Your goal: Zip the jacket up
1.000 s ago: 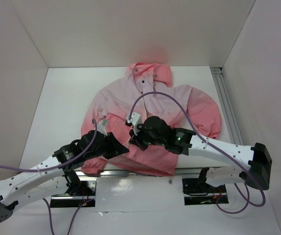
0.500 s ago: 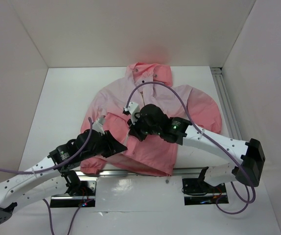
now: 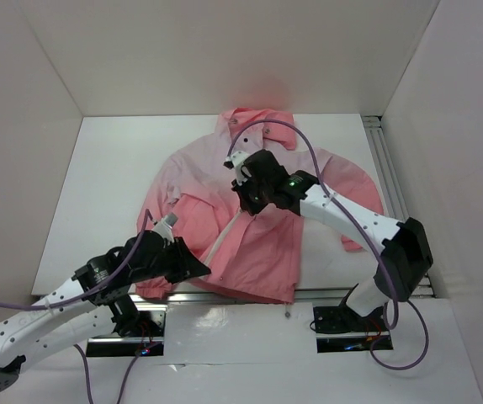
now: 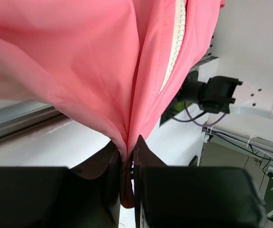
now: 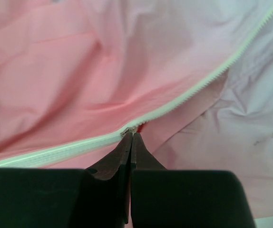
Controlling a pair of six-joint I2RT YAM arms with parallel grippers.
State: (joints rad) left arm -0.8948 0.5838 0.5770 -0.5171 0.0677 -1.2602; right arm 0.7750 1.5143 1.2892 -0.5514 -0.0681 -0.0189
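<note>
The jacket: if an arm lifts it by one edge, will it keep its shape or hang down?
Probably floppy: the jacket bunches into folds where the left gripper pinches it. Likely light, since the thin cloth wrinkles easily near the zipper by the right gripper.

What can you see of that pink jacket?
The thin pink hooded jacket lies face up on the white table, hood at the far side, paler at the chest, coral at the hem. Its white zipper is part closed. The left pincer pinches the hem; the right pincer grips at the zipper.
</note>
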